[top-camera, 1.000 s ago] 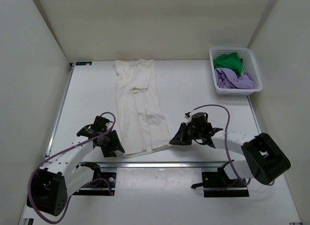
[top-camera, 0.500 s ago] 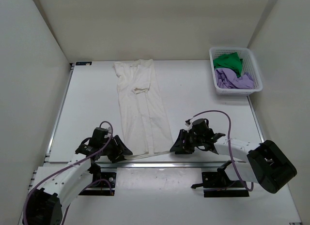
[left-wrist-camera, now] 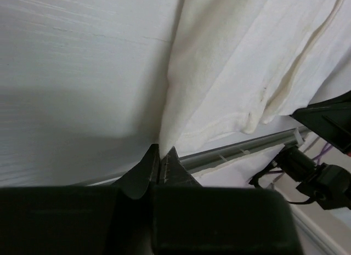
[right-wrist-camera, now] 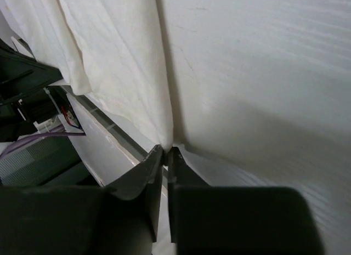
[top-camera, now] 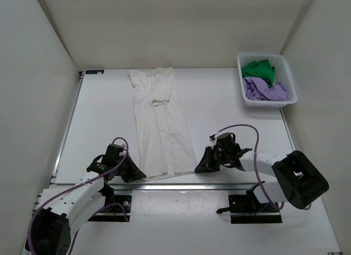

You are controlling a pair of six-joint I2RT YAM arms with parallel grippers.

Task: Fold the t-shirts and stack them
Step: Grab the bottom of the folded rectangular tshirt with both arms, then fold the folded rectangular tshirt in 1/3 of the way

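Note:
A cream-white t-shirt (top-camera: pixel 160 120) lies folded into a long strip down the middle of the table, collar end far, hem at the near edge. My left gripper (top-camera: pixel 140 175) is shut on the hem's left corner (left-wrist-camera: pixel 164 148); the cloth rises from between its fingertips (left-wrist-camera: pixel 171 156). My right gripper (top-camera: pixel 196 168) is shut on the hem's right corner (right-wrist-camera: pixel 167 141). The cream cloth (right-wrist-camera: pixel 109 63) spreads away from both grips. A green t-shirt (top-camera: pixel 259 69) and a lavender t-shirt (top-camera: pixel 263 90) lie bunched in the basket.
A white lattice basket (top-camera: pixel 289 79) stands at the far right of the table. A metal rail (top-camera: pixel 164 186) runs along the table's near edge, just below the hem. White walls enclose the table on three sides.
Both grippers slid in to the hem's corners and closed on the cloth. The near hem has drawn slightly toward the table's front edge.

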